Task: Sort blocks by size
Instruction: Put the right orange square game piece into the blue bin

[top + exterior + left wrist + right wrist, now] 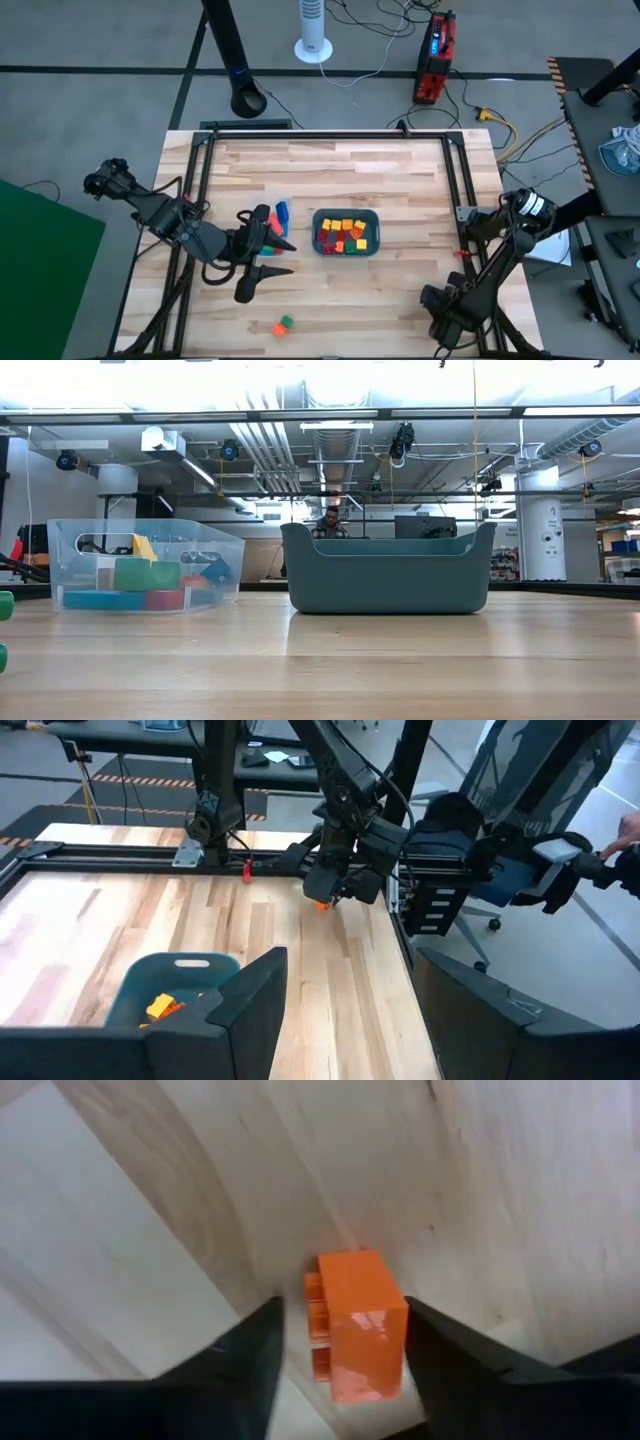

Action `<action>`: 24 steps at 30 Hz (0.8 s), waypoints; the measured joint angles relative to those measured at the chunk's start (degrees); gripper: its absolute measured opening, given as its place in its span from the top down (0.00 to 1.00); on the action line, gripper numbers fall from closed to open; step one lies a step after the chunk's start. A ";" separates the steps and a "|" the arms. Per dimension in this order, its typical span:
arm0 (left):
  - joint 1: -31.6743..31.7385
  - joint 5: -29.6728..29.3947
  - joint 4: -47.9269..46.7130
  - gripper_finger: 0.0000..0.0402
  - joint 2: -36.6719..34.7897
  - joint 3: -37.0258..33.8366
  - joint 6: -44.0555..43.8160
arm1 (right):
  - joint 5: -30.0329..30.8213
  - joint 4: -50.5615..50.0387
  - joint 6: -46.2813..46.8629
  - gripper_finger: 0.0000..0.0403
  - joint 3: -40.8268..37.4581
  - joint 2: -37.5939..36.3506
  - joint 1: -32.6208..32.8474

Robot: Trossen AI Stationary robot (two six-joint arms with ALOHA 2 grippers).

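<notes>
Only the right claw hangs low; right claw (340,1370) apparently straddles orange block (355,1320).

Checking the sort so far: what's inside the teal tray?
The teal tray holds a heap of short red, orange and yellow blocks, seen from above. Anything beneath that top layer is hidden, and the low view shows only the tray's wall.

A tray (346,215) is placed near the middle of the table (330,165), with blocks (345,236) held in it. A container (268,205) is found just left of the tray. Two blocks (283,325) are seen near the table's near edge, left of centre.
</notes>
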 joint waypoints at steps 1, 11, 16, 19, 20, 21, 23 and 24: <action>0.00 -0.01 0.00 0.49 0.00 0.00 0.21 | 0.01 0.16 0.03 0.60 0.02 -0.01 0.01; 0.00 -2.14 -1.13 0.49 -1.12 0.00 0.33 | 1.60 0.78 1.83 0.79 1.48 -7.57 -3.68; 0.02 -4.75 -1.24 0.49 -1.74 0.00 1.56 | 13.80 0.82 -1.25 0.79 5.16 -13.72 -12.11; 0.06 -6.04 -1.23 0.49 -1.92 0.00 2.23 | 21.16 1.24 -8.25 0.79 8.17 -15.49 -19.54; 0.07 -6.39 -1.23 0.49 -1.92 0.00 2.53 | 23.14 1.41 -11.24 0.79 9.18 -15.65 -22.29; 0.09 -6.85 -1.22 0.49 -1.92 0.00 2.84 | 25.05 1.93 -14.15 0.79 10.11 -15.69 -24.85; 0.09 -7.39 -1.26 0.49 -1.92 0.00 3.32 | 29.11 3.99 -20.66 0.79 11.68 -15.58 -30.38; 0.09 -7.45 -1.25 0.49 -1.92 0.00 3.44 | 30.57 5.24 -23.79 0.79 12.14 -15.28 -33.08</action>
